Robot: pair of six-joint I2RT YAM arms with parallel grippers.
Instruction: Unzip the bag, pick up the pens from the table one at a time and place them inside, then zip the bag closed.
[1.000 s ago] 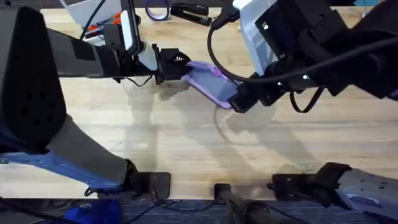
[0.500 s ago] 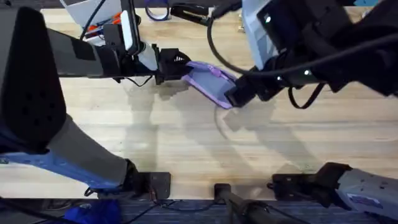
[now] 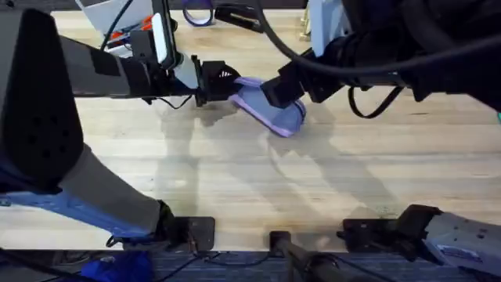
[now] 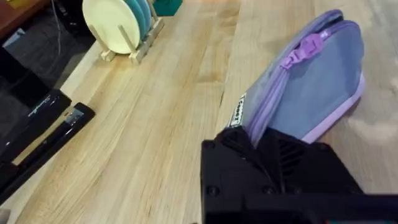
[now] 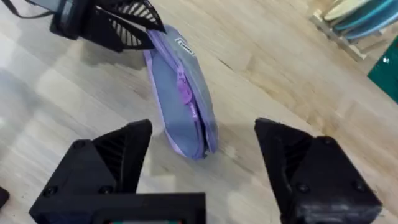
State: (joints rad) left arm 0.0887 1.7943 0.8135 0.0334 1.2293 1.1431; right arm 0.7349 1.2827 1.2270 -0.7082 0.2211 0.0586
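We note the left pincer [image 3: 221, 81] pinching one end of the bag [image 3: 270, 110], which lies on the counter [image 3: 235, 172] with its zipper pull [image 4: 306, 46] about midway along its length. We see the right pincer [image 5: 202, 165] spread wide, hovering above the bag's free end, fingers [image 5: 118, 162] apart from the fabric. Beyond the left pincer, a dish rack [image 4: 127, 25] stands on the counter.
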